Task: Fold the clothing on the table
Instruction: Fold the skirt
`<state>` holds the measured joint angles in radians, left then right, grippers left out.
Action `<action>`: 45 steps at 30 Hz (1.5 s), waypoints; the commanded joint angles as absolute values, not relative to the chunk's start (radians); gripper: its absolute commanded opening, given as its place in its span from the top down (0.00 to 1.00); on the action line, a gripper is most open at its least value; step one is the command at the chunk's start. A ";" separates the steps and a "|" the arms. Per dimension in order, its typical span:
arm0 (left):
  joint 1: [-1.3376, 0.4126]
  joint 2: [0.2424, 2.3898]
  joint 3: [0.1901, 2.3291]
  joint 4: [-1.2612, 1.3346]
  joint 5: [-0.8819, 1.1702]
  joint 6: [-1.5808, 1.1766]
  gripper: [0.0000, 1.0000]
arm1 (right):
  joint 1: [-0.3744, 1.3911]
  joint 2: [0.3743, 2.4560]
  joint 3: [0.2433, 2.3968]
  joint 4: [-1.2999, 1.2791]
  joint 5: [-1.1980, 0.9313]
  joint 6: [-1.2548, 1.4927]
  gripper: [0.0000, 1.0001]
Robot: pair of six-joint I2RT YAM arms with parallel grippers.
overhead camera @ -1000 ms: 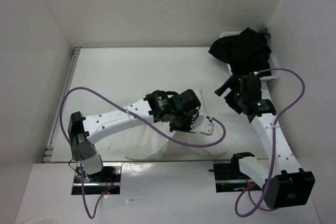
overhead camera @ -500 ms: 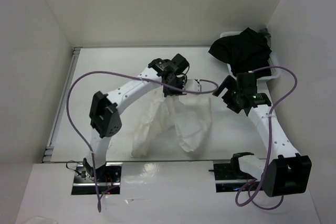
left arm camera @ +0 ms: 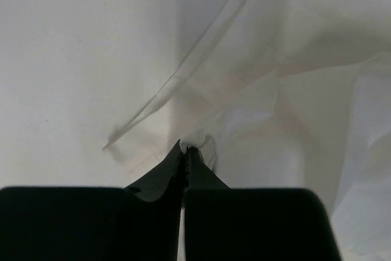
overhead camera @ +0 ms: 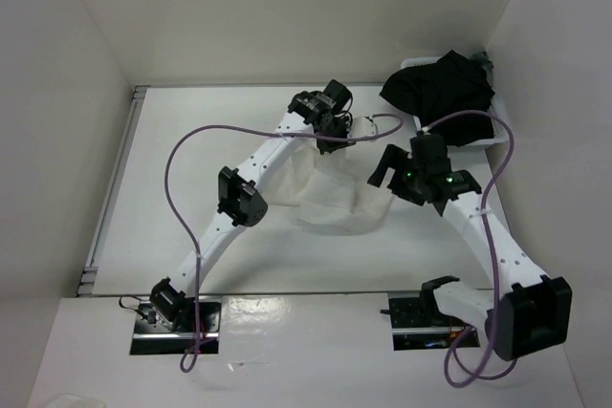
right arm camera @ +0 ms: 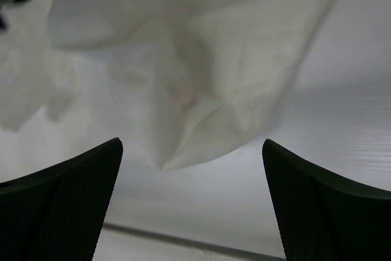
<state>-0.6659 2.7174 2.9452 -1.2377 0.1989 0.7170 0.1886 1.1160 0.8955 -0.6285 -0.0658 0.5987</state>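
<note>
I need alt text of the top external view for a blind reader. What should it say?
The left gripper, shut, pinches an edge of the thin white fabric garment far out over the large white table; the rest of the cloth lies crumpled on the table. The right gripper hangs open beside the cloth, and a black garment sits in the far right corner.

The left fingers (left arm camera: 160, 178), pinching the clothing (overhead camera: 337, 205), have gone from near-centre to the far side, dragging it flatter; the right fingers (right arm camera: 67, 194) have moved only slightly left.

2 white arms (overhead camera: 206, 241), black joints (overhead camera: 239, 196), purple cables (overhead camera: 168, 174), black fingers (right arm camera: 61, 206)
</note>
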 commanded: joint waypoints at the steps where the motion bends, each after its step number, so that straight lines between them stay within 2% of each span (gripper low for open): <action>1: -0.647 2.712 3.016 -1.299 0.258 0.683 1.00 | 0.398 1.031 0.881 -0.591 0.016 0.551 0.01; 4: -0.638 2.703 3.001 -1.299 0.281 0.660 1.00 | 0.604 1.041 0.905 -0.609 0.192 0.610 0.01; 5: -0.638 2.689 2.963 -1.299 0.291 0.647 0.95 | 0.627 1.070 0.914 -0.618 0.215 0.611 0.01; 6: -0.638 2.680 2.935 -1.299 0.319 0.647 0.89 | 0.640 1.083 0.926 -0.618 0.228 0.632 0.01; 7: -0.638 2.660 2.909 -1.299 0.334 0.638 0.64 | 0.640 1.092 0.927 -0.629 0.242 0.641 0.01; 11: -0.629 2.635 2.853 -1.299 0.385 0.601 0.34 | 0.629 1.081 0.907 -0.585 0.229 0.663 0.01; 15: -0.604 2.634 2.985 -1.299 0.399 0.503 0.19 | 0.620 1.101 0.916 -0.584 0.207 0.614 0.01; 17: -0.565 2.634 3.135 -1.299 0.390 0.448 0.16 | 0.666 1.126 0.929 -0.594 0.216 0.583 0.01; 18: -0.552 2.600 3.126 -1.299 0.390 0.448 0.14 | 0.689 1.149 0.952 -0.594 0.230 0.566 0.01; 19: -0.540 2.580 3.138 -1.299 0.390 0.448 0.06 | 0.746 1.158 0.963 -0.594 0.239 0.522 0.01; 21: -0.487 2.525 3.139 -1.299 0.405 0.388 0.00 | 0.802 1.183 0.995 -0.603 0.276 0.486 0.01; 24: -0.359 2.435 3.097 -1.299 0.497 0.302 0.00 | 0.885 1.197 1.009 -0.592 0.322 0.422 0.01; 27: -0.255 2.282 2.970 -1.299 0.505 0.386 0.00 | 0.981 1.268 1.029 -0.592 0.383 0.400 0.01; 30: -0.189 2.081 2.512 -1.287 0.382 0.646 0.00 | 1.113 1.380 1.070 -0.603 0.460 0.391 0.01; 31: -0.120 2.027 2.370 -1.217 0.367 0.694 0.00 | 1.139 1.440 1.080 -0.603 0.507 0.391 0.01; 32: -0.082 1.908 2.075 -1.156 0.327 0.740 0.00 | 1.166 1.465 1.095 -0.613 0.523 0.379 0.01; 33: -0.045 1.837 1.918 -1.079 0.284 0.838 0.00 | 1.166 1.486 1.095 -0.614 0.523 0.370 0.01; 34: -0.007 1.765 1.757 -0.899 0.223 0.898 0.00 | 1.166 1.503 1.095 -0.614 0.523 0.370 0.01; 35: 0.004 1.623 1.598 -0.820 0.130 0.960 0.00 | 1.166 1.514 1.106 -0.614 0.534 0.355 0.01; 36: 0.005 1.556 1.345 -0.764 0.129 1.013 0.00 | 1.166 1.525 1.106 -0.614 0.534 0.341 0.01; 39: -0.021 1.407 1.165 -0.712 0.181 1.060 0.00 | 1.166 1.525 1.115 -0.614 0.534 0.318 0.01; 45: -0.074 1.407 1.063 -0.695 0.314 0.963 0.00 | 1.144 1.575 1.115 -0.623 0.578 0.307 0.01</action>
<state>-0.0635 1.4422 1.0817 -0.8066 0.2218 0.9436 1.1515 1.5501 1.0756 -0.6205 0.5209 0.3271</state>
